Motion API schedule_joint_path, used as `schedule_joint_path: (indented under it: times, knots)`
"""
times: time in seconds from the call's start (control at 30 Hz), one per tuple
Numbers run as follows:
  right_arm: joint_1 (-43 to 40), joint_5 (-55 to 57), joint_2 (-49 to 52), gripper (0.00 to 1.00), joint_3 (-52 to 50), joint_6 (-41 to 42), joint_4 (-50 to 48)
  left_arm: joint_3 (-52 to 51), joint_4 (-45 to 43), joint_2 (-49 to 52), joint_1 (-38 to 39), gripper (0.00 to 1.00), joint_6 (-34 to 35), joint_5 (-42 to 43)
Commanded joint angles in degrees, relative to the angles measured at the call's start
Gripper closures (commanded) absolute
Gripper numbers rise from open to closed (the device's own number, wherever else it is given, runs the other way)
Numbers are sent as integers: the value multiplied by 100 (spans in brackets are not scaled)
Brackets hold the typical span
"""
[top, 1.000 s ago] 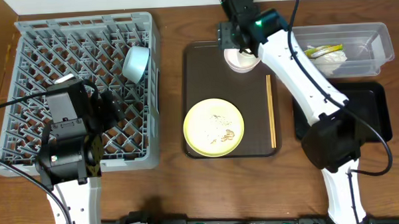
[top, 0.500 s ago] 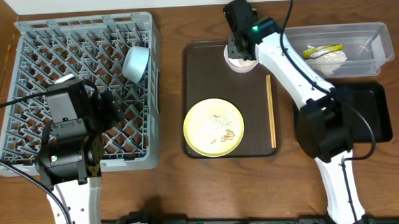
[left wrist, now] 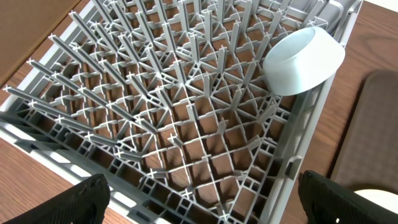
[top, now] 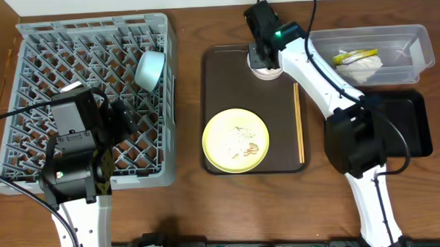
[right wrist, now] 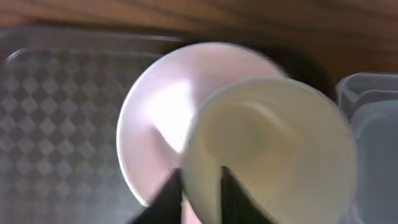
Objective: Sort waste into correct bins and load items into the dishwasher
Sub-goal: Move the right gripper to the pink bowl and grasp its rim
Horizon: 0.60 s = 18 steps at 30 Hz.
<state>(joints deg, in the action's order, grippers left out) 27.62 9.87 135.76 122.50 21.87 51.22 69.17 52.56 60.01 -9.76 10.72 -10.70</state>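
One dish out of five is in the rack [top: 92,40], on the left side of the desk. It is the blue bowl [top: 150,69], lying on its side near the rack's far right corner.

Two pieces of waste, the napkin [top: 366,70] and the wrapper [top: 354,57], lie in the clear tub [top: 417,39] at the far right corner of the desk. In the part of the black tray [top: 414,124] that your right arm does not hide, no waste shows.

So I judge you are less than half way. On the brown tray [top: 218,79] these remain:
- the pink bowl [right wrist: 149,118] at its far edge, with the cup [right wrist: 273,149] inside it
- the yellow plate [top: 236,140] toward its near edge, with the crumbs [top: 247,145] on it
- the chopsticks [top: 298,122] along its right edge

Your right gripper [right wrist: 199,190] is down at the cup. Its fingers [right wrist: 172,194] are close together with the cup's wall between them. The wrist view is blurred, but it looks like a pinch on the rim.

Your left gripper [left wrist: 202,180] hangs over the rack with the fingers spread wide, holding nothing.
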Motion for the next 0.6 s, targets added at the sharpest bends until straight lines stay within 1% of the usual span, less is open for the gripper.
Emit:
schedule_joint_path:
  times: [0.0, 0.2, 0.37, 0.47, 0.57]
  knots:
    - [98, -33, 127, 98, 11, -26, 39, 136, 13, 11, -20, 2, 55, -31]
    - [190, -289, -289, 99, 127, -28, 20, 136, 13, 11, -20, 2, 55, -31]
    - [310, -632, -1008, 99, 146, -26, -114, 136, 13, 11, -20, 2, 55, -31]
    - [393, -1209, -1384, 99, 146, -28, -313, 136, 13, 11, -20, 2, 55, -31]
    - [492, -2188, -1545, 99, 146, -28, -636, 136, 13, 11, -20, 2, 55, -31]
